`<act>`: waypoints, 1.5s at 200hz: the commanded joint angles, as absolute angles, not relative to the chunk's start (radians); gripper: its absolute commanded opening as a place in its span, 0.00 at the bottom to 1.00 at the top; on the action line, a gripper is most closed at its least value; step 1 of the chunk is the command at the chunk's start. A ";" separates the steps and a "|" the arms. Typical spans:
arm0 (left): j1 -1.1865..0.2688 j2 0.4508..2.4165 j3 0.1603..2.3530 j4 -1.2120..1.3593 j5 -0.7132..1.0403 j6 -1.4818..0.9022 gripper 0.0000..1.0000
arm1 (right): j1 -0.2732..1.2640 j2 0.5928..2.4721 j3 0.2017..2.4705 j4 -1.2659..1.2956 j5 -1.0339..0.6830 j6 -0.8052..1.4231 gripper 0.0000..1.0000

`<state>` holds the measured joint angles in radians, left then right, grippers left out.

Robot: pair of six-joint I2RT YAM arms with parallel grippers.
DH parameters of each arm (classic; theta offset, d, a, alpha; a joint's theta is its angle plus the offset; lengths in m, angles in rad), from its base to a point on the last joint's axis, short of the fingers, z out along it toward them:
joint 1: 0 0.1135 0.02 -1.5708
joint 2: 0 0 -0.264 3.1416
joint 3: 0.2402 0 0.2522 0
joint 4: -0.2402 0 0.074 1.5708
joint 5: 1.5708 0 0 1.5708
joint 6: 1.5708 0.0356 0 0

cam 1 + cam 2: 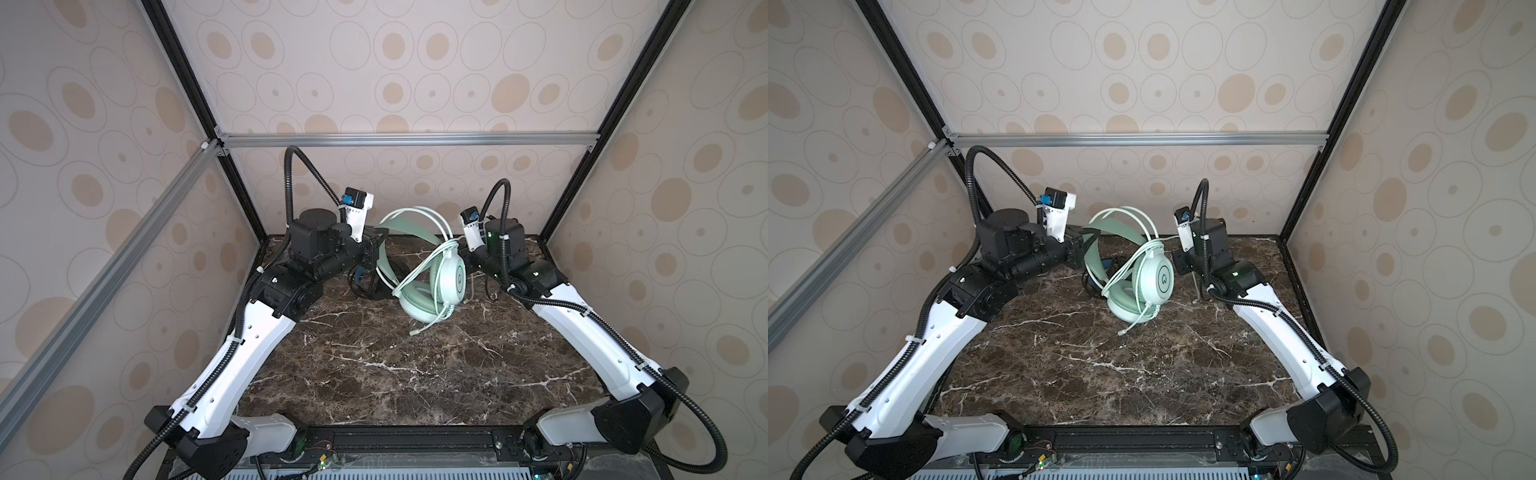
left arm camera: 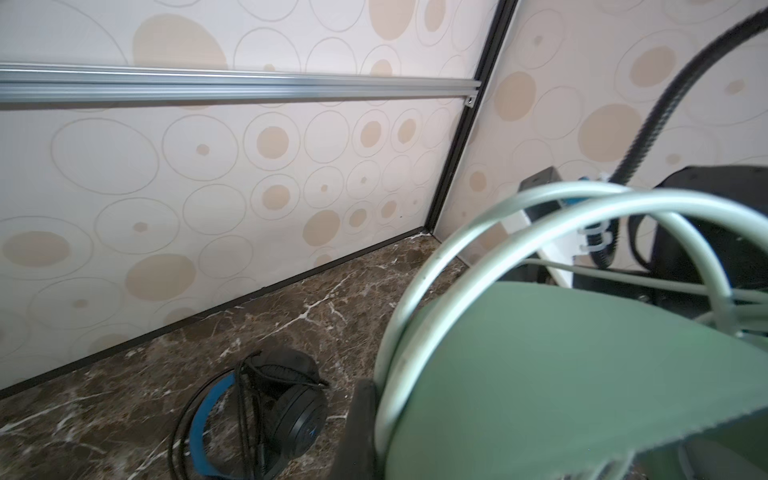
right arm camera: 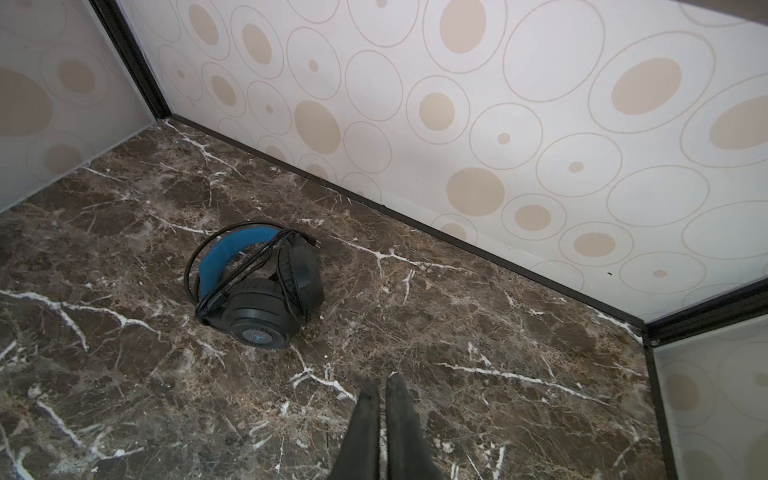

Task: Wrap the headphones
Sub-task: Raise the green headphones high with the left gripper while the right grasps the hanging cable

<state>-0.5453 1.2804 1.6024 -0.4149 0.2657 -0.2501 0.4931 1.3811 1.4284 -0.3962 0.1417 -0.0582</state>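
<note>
Left tool (image 1: 379,249) clamps mint-green headphones (image 1: 454,279); right tool (image 3: 382,395) closed.

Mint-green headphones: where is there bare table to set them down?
Widest bare table lies in front of the mint-green headphones, between left arm and right arm. A smaller patch runs along the back wall behind the black headphones. Crowded: mid-back, both pairs packed between left tool and right tool.

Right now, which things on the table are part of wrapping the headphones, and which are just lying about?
Part of the job: mint-green headphones, held at the headband by the left gripper; their pale green cable; right gripper, shut and empty.
Just lying about: black headphones, cable looped round them.
</note>
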 commanded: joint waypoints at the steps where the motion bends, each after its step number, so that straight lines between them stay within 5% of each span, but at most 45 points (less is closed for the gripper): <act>1: -0.544 1.277 1.681 -0.248 0.395 -0.386 0.00 | 0.478 1.343 1.372 -0.284 0.092 0.015 0.08; 96: -0.543 1.344 1.820 -0.083 0.397 -0.537 0.00 | 0.475 1.287 1.172 -0.088 0.016 0.084 0.07; 173: -0.542 1.368 1.850 -0.074 0.366 -0.561 0.00 | 0.475 1.202 1.000 0.016 -0.098 0.076 0.35; 300: -0.524 1.370 1.862 -0.066 0.321 -0.572 0.00 | 0.475 1.212 0.899 0.053 -0.086 0.112 0.30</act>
<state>-0.5343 1.3869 1.8034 -0.1585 0.3347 -0.5125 0.4808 1.2236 0.9226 0.0139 -0.1017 0.0887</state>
